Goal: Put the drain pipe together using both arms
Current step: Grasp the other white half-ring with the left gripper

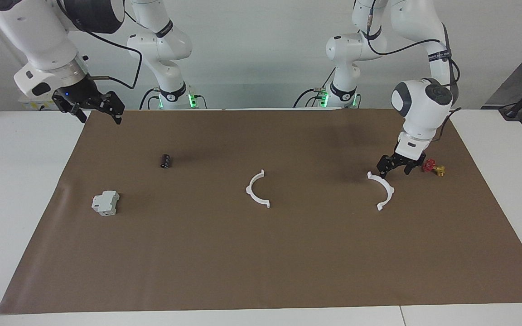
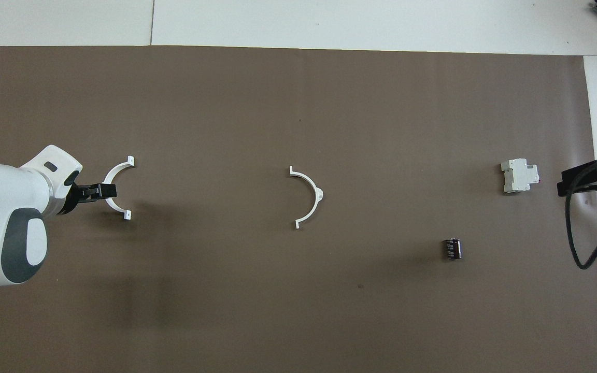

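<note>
Here the left claw (image 1: 394,170) is low over the brown mat, its two fingers spread wide and holding nothing. It is just above the curved back of one white half of the drain pipe (image 1: 382,190), near the middle of that arc; whether a fingertip touches the plastic cannot be told. This arc lies toward the left arm's end of the surface (image 1: 505,149). Close beside the claw, toward that same end, sits the small red-and-yellow valve (image 1: 433,168), apart from the arc.

The second half of the drain pipe (image 1: 257,189) lies near the middle of the mat, well apart from the first, with bare mat between them; the two arcs' open sides face each other.

The right claw (image 1: 92,107) hangs high near the mat's edge at the right arm's end, about midway along that edge, also wide open and empty. Below it, toward that end, a small dark cylinder (image 1: 166,160) lies nearer the robots and a grey-white boxy block (image 1: 105,203) lies farther out. The wide half of the mat toward the edge farthest from the robots carries nothing.
</note>
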`<state>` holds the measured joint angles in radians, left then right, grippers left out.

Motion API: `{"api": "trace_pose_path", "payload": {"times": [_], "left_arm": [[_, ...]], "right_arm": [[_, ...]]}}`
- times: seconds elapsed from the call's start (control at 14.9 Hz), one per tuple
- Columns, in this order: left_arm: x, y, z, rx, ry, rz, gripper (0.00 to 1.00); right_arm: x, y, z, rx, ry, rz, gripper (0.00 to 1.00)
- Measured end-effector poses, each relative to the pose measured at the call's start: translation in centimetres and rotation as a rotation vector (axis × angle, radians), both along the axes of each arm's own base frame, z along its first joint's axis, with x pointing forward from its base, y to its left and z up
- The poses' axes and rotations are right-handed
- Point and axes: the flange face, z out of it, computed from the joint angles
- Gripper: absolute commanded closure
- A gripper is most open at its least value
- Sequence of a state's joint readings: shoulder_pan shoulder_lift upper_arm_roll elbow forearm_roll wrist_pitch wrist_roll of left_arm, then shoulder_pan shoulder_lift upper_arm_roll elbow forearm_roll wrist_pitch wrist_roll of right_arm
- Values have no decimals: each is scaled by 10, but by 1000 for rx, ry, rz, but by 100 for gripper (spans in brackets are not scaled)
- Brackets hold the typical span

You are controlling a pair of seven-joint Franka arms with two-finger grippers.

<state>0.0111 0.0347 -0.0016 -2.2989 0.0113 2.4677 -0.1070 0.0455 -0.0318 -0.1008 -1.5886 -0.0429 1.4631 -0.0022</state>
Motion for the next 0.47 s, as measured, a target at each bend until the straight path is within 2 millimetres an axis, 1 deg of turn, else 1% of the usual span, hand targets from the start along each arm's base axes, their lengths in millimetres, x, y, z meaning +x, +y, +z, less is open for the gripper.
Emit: {"api": "trace_pose_path", "payload": {"times": [0.13, 0.33, 0.47], "left_arm": [[6, -1, -11, -12, -35, 71, 0], [11, -5, -32, -33, -39, 196, 0], [14, -6, -39, -42, -42, 244, 0]], "right_arm": [[0, 6, 10, -31, -9, 29, 0], [1, 14, 9, -12, -8, 42, 0], [2, 14, 7, 14, -10, 38, 0]]}}
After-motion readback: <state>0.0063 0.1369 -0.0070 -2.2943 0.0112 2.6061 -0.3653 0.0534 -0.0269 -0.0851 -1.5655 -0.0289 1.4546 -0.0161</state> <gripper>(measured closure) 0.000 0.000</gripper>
